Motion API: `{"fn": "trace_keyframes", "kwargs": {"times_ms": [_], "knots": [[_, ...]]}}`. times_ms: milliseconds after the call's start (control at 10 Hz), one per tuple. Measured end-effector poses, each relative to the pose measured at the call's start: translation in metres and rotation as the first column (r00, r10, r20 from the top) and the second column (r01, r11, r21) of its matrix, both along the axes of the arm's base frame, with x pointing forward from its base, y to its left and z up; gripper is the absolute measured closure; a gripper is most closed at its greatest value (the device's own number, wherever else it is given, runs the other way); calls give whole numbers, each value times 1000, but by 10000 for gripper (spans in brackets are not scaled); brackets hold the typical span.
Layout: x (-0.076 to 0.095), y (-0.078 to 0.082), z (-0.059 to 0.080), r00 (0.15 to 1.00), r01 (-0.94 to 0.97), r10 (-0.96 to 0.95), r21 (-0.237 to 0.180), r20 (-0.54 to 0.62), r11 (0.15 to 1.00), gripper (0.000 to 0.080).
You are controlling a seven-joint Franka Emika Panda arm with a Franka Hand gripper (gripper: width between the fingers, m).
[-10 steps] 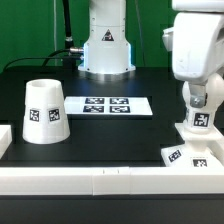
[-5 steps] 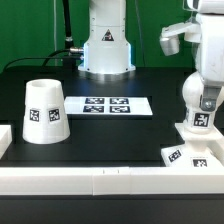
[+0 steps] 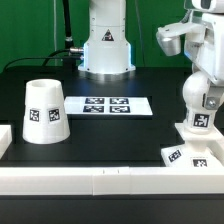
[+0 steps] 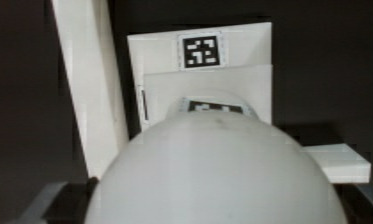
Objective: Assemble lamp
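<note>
The white bulb, with a tag on it, stands upright on the low square base at the exterior view's right, by the front rail. My gripper reaches down over the bulb's top and is open around it. In the wrist view the bulb's round top fills the space between my fingers, with my gripper around it. The tagged base lies beyond the bulb. The conical shade stands alone at the exterior view's left, wide end down.
The marker board lies flat mid-table. A white rail runs along the front edge and shows in the wrist view beside the base. The arm's pedestal stands at the back.
My wrist has turned above the bulb: the large white arm body at the upper right has swung round. The bulb, base and shade stay in place.
</note>
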State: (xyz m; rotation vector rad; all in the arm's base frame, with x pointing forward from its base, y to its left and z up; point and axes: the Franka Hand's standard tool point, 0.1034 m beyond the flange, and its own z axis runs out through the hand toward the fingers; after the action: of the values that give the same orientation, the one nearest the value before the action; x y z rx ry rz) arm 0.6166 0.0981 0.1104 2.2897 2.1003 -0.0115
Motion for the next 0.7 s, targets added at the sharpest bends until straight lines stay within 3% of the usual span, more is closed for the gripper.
{"fn": "trace_keyframes", "kwargs": {"times_ms": [300, 700], "knots": [[0, 0, 0, 1000, 28, -28, 2, 0, 1000, 225], [-2, -2, 0, 874, 485, -486, 32, 2, 874, 225]]}}
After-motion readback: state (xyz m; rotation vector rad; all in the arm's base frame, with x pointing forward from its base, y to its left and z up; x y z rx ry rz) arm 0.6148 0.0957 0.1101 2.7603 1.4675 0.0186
